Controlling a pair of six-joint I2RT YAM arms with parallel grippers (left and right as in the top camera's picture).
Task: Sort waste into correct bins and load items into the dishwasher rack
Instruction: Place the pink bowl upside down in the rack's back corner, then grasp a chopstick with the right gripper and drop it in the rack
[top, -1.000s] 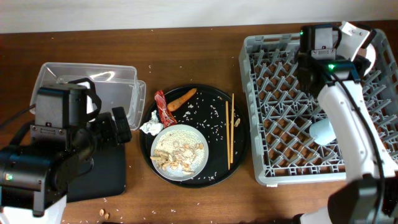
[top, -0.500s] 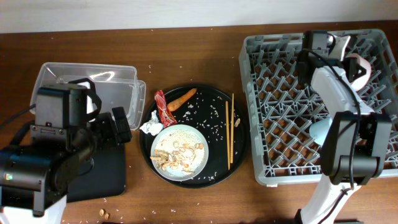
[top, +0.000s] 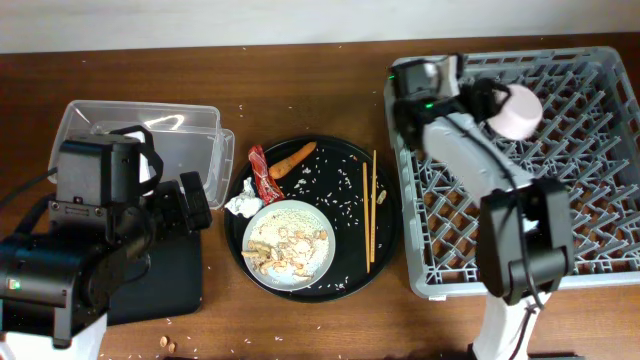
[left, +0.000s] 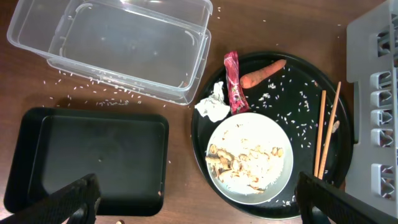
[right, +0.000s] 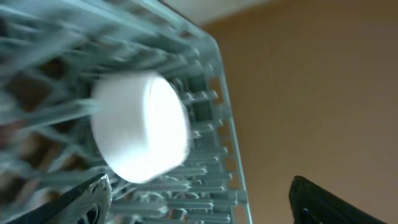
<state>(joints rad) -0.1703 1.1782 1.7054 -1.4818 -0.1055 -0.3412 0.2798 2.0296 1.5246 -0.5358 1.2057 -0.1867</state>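
White-pink bowl (right: 140, 127) is seen just ahead of the right fingers (right: 84, 202), which are spread wide and grasp nothing (only their dark tips are shown, cut off at the lower corners). That view is blurred, so it cannot be told which way up the bowl is set. From overhead the bowl is found among the pegs near the rear rim of the dishwasher rack (top: 600, 200), part of whose lattice is covered by the right arm.

The left fingers (left: 62, 202) are likewise spread wide and empty, above the bench (left: 183, 193). Below them the black rectangular tray (left: 93, 155) and the round black tray (left: 305, 155) are seen side by side. On the round tray are laid the plate (left: 249, 127) with food scraps (left: 242, 165), the tissue (left: 213, 107) just beside its rim, the red wrapper (left: 234, 81), the carrot (left: 262, 73) and the chopsticks (left: 326, 134). The clear tub (left: 124, 43) is placed behind the rectangular tray.
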